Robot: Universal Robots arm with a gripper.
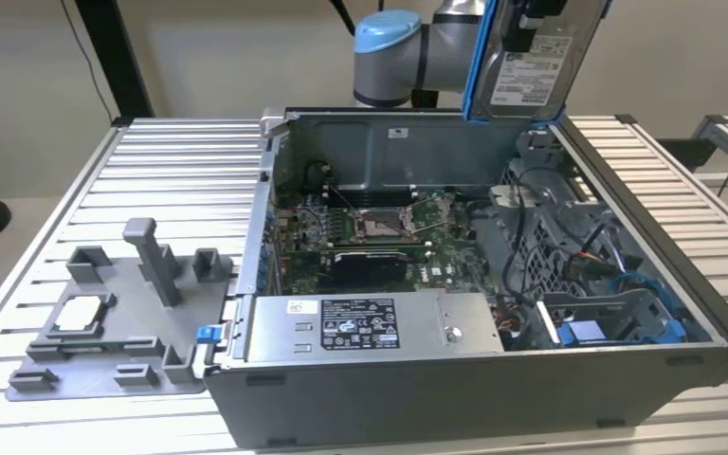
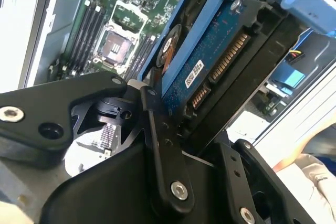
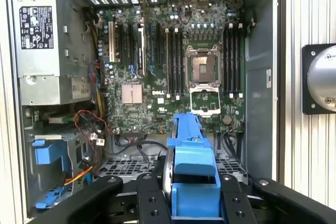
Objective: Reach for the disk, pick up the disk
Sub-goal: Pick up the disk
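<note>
Slatted metal table carrying an open computer case, side panel off, circuit board lying flat on the case floor and a boxy power supply along the near wall. Grey plastic fixture on the table at the exterior view's left of the case, just beside it, with a small white-topped square part sitting in it. Blue plastic bay piece inside the case toward the exterior view's right. Robot arm reaching in from the top of the exterior view, above the case's far wall. Disk lifted clear of the case, hanging upright in the air above its far right corner, white label facing the camera, blue bracket along its edges. Gripper clamped on the disk, black fingers pressed against both sides of it in both wrist views, circuit board well below.
</note>
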